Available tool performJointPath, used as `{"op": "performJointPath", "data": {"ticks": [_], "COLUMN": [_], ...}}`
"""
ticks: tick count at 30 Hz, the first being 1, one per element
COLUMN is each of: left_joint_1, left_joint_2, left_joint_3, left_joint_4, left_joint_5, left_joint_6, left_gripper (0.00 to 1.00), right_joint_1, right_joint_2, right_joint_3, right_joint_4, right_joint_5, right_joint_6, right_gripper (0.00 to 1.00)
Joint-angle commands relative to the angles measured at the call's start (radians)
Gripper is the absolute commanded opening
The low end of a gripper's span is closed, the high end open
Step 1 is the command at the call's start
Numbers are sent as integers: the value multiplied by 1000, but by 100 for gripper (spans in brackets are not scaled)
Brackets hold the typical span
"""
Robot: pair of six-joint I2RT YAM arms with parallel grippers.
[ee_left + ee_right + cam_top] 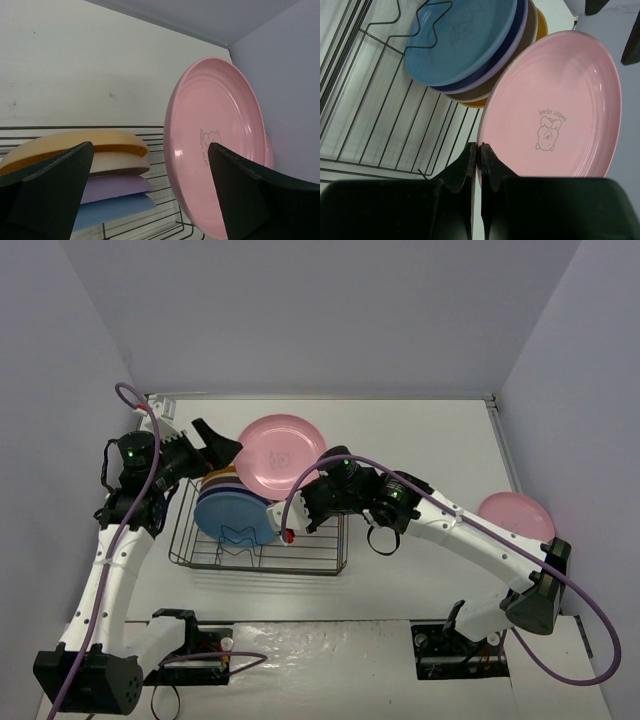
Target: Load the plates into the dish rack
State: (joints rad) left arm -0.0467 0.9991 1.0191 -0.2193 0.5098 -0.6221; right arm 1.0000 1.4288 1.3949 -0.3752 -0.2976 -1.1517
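Observation:
A pink plate (283, 455) (555, 110) (210, 125) hangs tilted on edge over the far side of the dish rack (310, 558) (370, 125) (155, 132). My right gripper (303, 500) (479, 150) is shut on its lower rim. Blue (232, 520) (460, 40), purple (115, 187), cream (120, 162) and yellow-orange (75, 142) plates stand packed together in the rack's left part. My left gripper (220, 445) (150, 195) is open at the pink plate's left edge, with the rim between its fingers and not touching them. A second pink plate (515, 515) lies flat on the table at the right.
The rack's right half holds only bare wire dividers (240, 537). Grey walls close the table in at the back and on both sides. A purple cable (330, 468) loops over the right arm near the rack.

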Motion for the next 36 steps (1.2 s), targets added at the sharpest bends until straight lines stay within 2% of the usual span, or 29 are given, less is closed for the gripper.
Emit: {"op": "performJointPath", "data": {"ticks": [1,4,10,13,15,17,21,22,23,25,26,29,33,36], "left_joint_1": [-7,-8,-13,-15,-15,-16,-15,-15,-15,-15,-15,-13,-14,-13], "left_joint_2": [52,82,109,113,112,113,104,98,91,71,69,38,-11,-37], "left_joint_3": [39,31,42,42,40,40,38,37,37,39,43,56,46,19], "left_joint_4": [137,195,257,288,308,316,332,346,361,382,385,385,382,402], "left_joint_5": [91,137,187,216,238,242,246,257,268,276,278,282,249,199], "left_joint_6": [-17,-39,-40,-28,-27,-24,14,38,68,127,154,238,288,308], "left_gripper": [97,86,44,18,6,0,0,0,0,0,0,0,0,0], "right_joint_1": [-6,-6,-6,-5,-6,-6,-6,-7,-9,-19,-20,-48,-99,-153], "right_joint_2": [-34,-31,-28,-28,-28,-30,-33,-36,-41,-50,-55,-70,-97,-116], "right_joint_3": [29,38,40,35,29,27,23,16,8,-3,-10,-16,-40,-49], "right_joint_4": [103,89,77,76,81,84,89,112,139,170,189,252,337,444], "right_joint_5": [-50,-67,-72,-73,-75,-75,-66,-61,-59,-60,-60,-60,-67,-99], "right_joint_6": [-41,-57,-63,-60,-59,-57,-50,-27,2,47,73,204,323,466], "right_gripper": [0,0,0,0,0,0,0,6,19,53,63,79,96,100]}}
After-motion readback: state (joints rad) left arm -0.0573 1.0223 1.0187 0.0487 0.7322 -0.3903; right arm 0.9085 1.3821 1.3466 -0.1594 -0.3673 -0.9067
